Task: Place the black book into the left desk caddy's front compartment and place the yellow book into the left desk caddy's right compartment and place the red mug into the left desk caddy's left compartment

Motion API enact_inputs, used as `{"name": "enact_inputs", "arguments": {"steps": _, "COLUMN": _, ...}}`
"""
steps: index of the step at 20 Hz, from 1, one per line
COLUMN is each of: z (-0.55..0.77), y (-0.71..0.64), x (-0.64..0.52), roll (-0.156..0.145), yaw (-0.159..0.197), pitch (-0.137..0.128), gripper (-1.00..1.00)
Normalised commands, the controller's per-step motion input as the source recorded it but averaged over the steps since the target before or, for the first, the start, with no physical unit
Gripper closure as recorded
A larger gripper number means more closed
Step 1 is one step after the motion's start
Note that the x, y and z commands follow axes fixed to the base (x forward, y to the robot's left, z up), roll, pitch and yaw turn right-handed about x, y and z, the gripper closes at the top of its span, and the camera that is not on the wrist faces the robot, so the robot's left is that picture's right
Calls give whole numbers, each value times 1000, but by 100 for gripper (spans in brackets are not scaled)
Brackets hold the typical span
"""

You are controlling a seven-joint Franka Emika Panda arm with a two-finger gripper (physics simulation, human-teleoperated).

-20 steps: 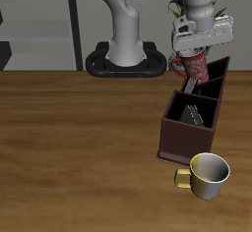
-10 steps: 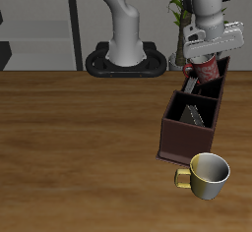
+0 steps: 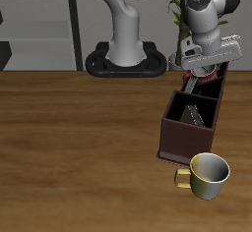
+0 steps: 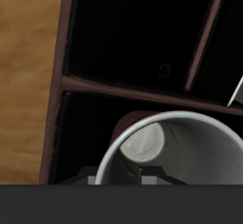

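In the exterior view the gripper [image 3: 204, 67] sits in the upper right of the frame, over the far end of the left desk caddy [image 3: 179, 138], with the red mug [image 3: 207, 74] just below its body; a patch of mottled red shows there, low against the caddy's back sections. Whether the fingers are clamped on the mug or parted from it cannot be told from either view, since the fingertips are hidden. From the wrist camera the mug [image 4: 171, 152] fills much of the frame as a pale rim around a grey inside, seen from straight above, with the caddy's black inner walls [image 4: 142, 28] and thin brown dividers around it and a strip of the wooden table [image 4: 28, 66] alongside. In the exterior view the caddy's nearer large section holds a dark, slanted shape that looks like a book [image 3: 194, 113], though which book it is cannot be made out. A shiny white and yellow mug [image 3: 208, 175] stands on the table near the lower right of the frame, just in front of the caddy and apart from it.
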Motion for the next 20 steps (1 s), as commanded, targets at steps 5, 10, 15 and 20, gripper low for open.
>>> {"name": "enact_inputs", "arguments": {"steps": 5, "z": -38, "y": -73, "x": 48, "roll": 6, "yaw": -10, "pitch": 17, "gripper": -100}}
{"name": "enact_inputs", "arguments": {"steps": 10, "z": 130, "y": -91, "x": -55, "roll": -6, "yaw": -9, "pitch": -20, "gripper": -100}}
{"name": "enact_inputs", "arguments": {"steps": 15, "z": 224, "y": -104, "x": -132, "roll": -8, "yaw": -14, "pitch": -38, "gripper": -100}}
{"name": "enact_inputs", "arguments": {"steps": 20, "z": 206, "y": -116, "x": -143, "roll": -5, "yaw": -18, "pitch": -44, "gripper": -100}}
